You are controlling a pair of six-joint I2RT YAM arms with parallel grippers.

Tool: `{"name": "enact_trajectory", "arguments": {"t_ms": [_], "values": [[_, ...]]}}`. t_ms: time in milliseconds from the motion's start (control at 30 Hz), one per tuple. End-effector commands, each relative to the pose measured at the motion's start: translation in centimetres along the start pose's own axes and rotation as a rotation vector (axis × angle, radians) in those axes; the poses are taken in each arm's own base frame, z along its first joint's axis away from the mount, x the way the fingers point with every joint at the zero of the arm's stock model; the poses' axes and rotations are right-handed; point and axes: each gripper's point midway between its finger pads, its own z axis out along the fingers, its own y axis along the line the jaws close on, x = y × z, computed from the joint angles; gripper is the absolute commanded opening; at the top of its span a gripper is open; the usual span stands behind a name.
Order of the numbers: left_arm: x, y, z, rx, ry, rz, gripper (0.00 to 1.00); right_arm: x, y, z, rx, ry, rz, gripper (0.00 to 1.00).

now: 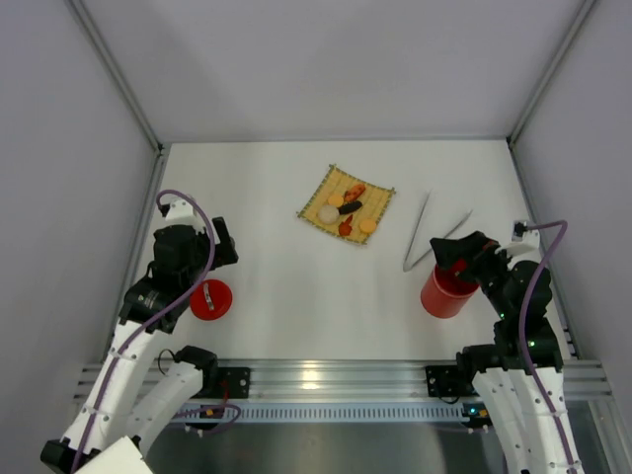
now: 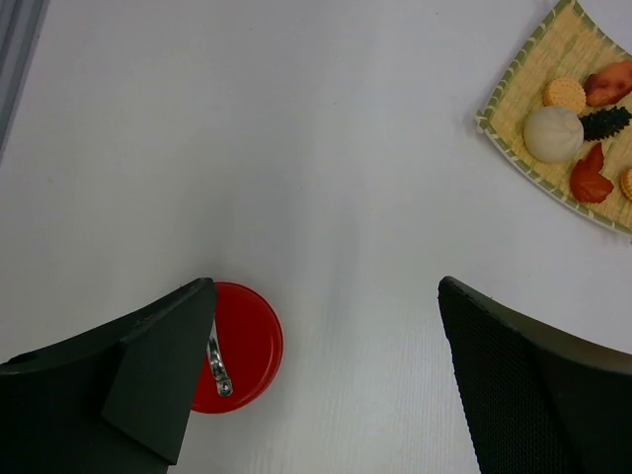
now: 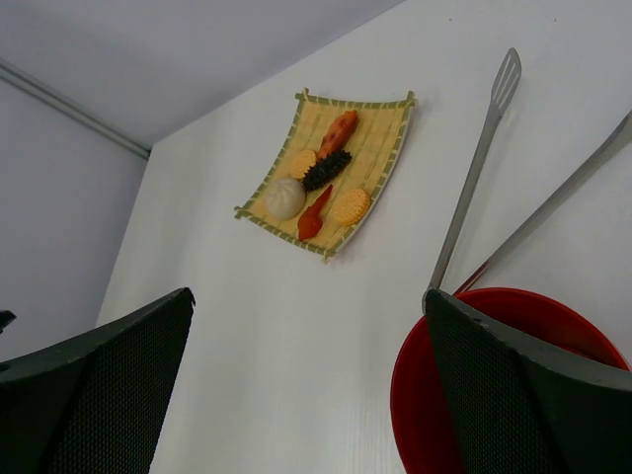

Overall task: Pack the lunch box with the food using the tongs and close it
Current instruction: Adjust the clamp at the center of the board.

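Top external view: the open lunch box (image 1: 441, 296) stands near-right and its lid (image 1: 210, 299) lies near-left. The food (image 1: 328, 213) sits on the woven mat (image 1: 336, 178) at centre-far, with the tongs (image 1: 417, 232) just beyond the box. The left gripper (image 2: 324, 286) and right gripper (image 3: 306, 296) both gape wide, empty. The right one probably takes the tongs first. It should straddle both arms midway, clear of the box rim, so squeezing closes the tips.
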Motion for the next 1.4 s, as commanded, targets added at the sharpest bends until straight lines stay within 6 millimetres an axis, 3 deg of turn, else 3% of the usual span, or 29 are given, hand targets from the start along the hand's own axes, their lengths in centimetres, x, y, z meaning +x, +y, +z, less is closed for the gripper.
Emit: {"name": "enact_trajectory", "arguments": {"t_ms": [0, 367, 700, 867, 1033, 1067, 1133, 1167, 1233, 1267, 1333, 1367], "values": [[-0.5, -0.3, 0.1, 0.013, -0.016, -0.013, 0.99, -1.2, 0.3, -0.4, 0.005, -0.033, -0.005, 0.99], [0.6, -1.9, 1.0, 0.092, 0.043, 0.011, 0.99, -1.6, 0.4, -0.6, 0.017, -0.037, -0.012, 0.99], [0.6, -6.4, 3.5, 0.236, 0.158, -0.024, 0.99, -2.6, 0.9, -0.8, 0.027, -0.042, -0.033, 1.0], [-0.4, -10.6, 5.1, 0.279, 0.163, 0.015, 0.99, -2.7, 0.8, -0.9, 0.036, -0.04, -0.038, 1.0], [0.0, -16.4, 5.7, 0.364, 0.168, 0.066, 0.99, -2.7, 0.9, -1.1, 0.04, -0.035, -0.035, 1.0], [0.6, -17.6, 6.4, 0.373, 0.18, 0.079, 0.99, -2.9, 1.0, -1.2, 0.037, -0.038, -0.036, 1.0], [0.7, -20.7, 5.9, 0.416, 0.167, 0.116, 0.99, -2.9, 1.1, -1.3, 0.04, -0.037, -0.038, 1.0], [1.9, -21.8, 6.7, 0.412, 0.188, 0.144, 0.99, -3.1, 1.2, -1.5, 0.037, -0.039, -0.041, 0.99], [2.1, -25.2, 6.1, 0.457, 0.161, 0.176, 0.99, -3.2, 1.3, -1.6, 0.041, -0.039, -0.042, 0.99], [3.4, -26.3, 7.0, 0.458, 0.177, 0.204, 0.99, -3.3, 1.3, -1.7, 0.04, -0.04, -0.042, 0.99], [3.2, -29.5, 6.9, 0.515, 0.143, 0.209, 0.99, -3.6, 1.6, -1.9, 0.035, -0.047, -0.037, 0.99], [4.6, -30.4, 8.1, 0.509, 0.163, 0.226, 0.99, -3.7, 1.8, -2.0, 0.028, -0.049, -0.038, 0.99]]}}
